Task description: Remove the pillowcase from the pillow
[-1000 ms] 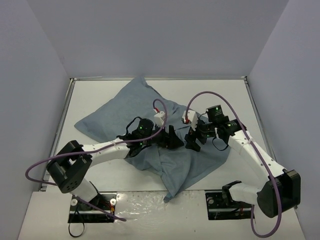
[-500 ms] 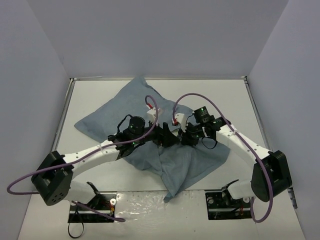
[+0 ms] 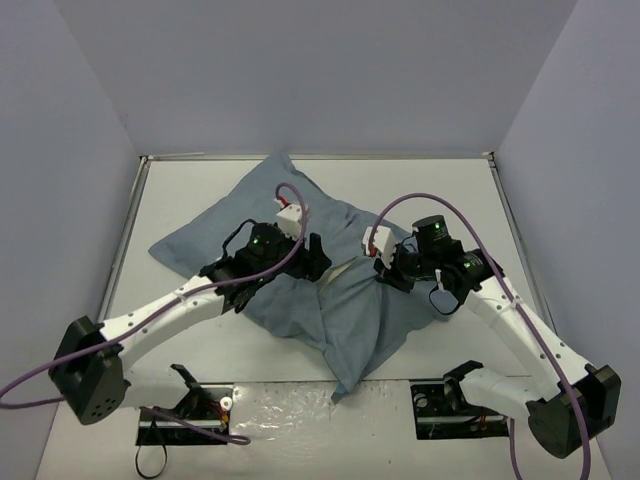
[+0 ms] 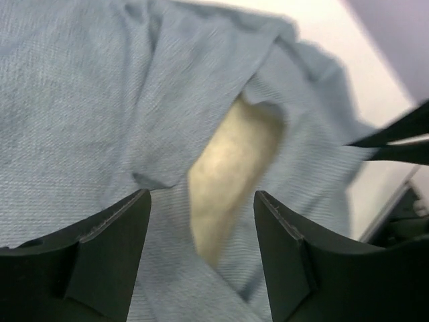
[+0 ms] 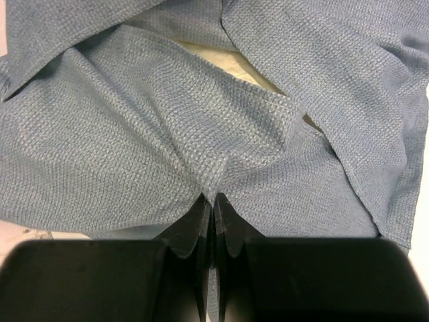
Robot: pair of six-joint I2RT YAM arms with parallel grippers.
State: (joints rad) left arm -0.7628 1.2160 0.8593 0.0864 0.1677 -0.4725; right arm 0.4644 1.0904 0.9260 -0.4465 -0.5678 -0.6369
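Observation:
The blue-grey pillowcase (image 3: 215, 235) lies rumpled across the middle of the table, plain face up. Through a gap in the cloth shows a strip of the cream pillow (image 4: 231, 171), also seen in the right wrist view as a pale sliver of pillow (image 5: 224, 64). My left gripper (image 4: 201, 204) hovers open just above that gap, nothing between its fingers; from above, the left gripper (image 3: 312, 260) is over the pillowcase's centre. My right gripper (image 5: 213, 200) is shut on a pinched fold of the pillowcase (image 5: 134, 134); overhead, the right gripper (image 3: 385, 272) sits right of the gap.
The white table (image 3: 440, 190) is bounded by grey walls at the back and both sides. The pillowcase's loose end (image 3: 350, 375) hangs toward the near edge between the two arm bases. Purple cables loop above both wrists.
My right gripper has shut on a fold of the pillowcase. My left gripper has backed off to the left, and its jaws have narrowed slightly.

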